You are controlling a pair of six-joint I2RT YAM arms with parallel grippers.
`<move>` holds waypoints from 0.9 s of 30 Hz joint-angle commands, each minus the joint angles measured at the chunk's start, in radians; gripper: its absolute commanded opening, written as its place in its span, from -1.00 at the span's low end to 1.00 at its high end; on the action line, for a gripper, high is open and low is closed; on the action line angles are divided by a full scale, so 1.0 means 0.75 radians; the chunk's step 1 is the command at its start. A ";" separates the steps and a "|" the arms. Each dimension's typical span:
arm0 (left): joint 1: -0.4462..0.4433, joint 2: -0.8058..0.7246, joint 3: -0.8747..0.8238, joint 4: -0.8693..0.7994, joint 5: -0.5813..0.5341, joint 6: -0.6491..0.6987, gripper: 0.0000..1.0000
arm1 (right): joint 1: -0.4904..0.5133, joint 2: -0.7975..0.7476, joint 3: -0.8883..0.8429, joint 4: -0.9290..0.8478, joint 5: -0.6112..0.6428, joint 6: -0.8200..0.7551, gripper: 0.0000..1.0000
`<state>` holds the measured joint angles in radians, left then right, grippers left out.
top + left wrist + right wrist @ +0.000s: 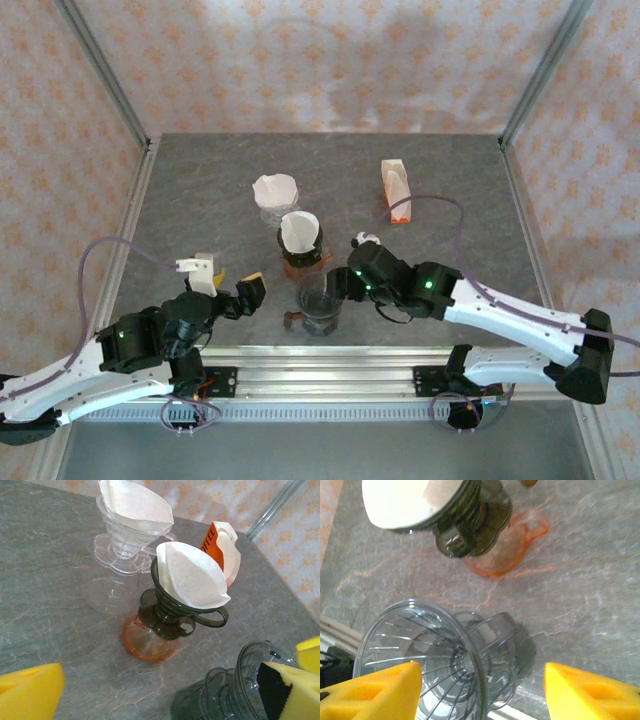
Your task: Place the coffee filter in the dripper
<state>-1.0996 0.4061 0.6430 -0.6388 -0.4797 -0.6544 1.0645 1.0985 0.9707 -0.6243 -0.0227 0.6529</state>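
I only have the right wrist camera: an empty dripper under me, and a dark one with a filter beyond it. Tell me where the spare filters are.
Observer: The filter pack stands upright, farther back and to the right of the dark dripper.
Operator: Report the left gripper.
Observer: The left gripper is open and holds nothing. It sits to the left of the empty dripper.
Operator: Count the drippers for me.
Observer: Three. Behind the dark one, a clear dripper already has a paper filter in it.
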 commanded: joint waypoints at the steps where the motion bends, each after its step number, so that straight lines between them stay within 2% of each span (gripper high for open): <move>1: 0.000 0.009 -0.027 0.032 -0.018 0.005 0.99 | -0.005 -0.079 0.016 -0.091 0.195 -0.022 0.28; 5: 0.000 0.021 -0.035 0.045 -0.010 0.005 0.99 | -0.154 -0.104 0.049 -0.148 0.206 -0.097 0.08; 10: -0.001 0.039 -0.035 0.079 0.004 0.010 0.99 | -0.462 -0.049 0.079 -0.048 0.126 -0.236 -0.05; 13: 0.000 0.057 -0.035 0.094 0.015 0.014 0.99 | -0.635 0.076 0.151 0.023 0.065 -0.311 -0.07; 18: 0.000 0.089 -0.039 0.112 0.038 0.010 0.99 | -0.845 0.396 0.358 0.063 0.081 -0.442 -0.19; 23: -0.002 0.107 -0.045 0.123 0.054 0.003 0.99 | -0.955 0.702 0.597 0.040 0.130 -0.567 -0.31; 27: -0.001 0.105 -0.047 0.111 0.036 0.001 0.99 | -0.995 0.897 0.782 -0.024 0.130 -0.605 -0.31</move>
<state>-1.0996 0.4824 0.6186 -0.5652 -0.4377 -0.6544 0.3309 1.7206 1.4731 -0.5995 0.0483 0.2584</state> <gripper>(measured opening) 0.995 0.343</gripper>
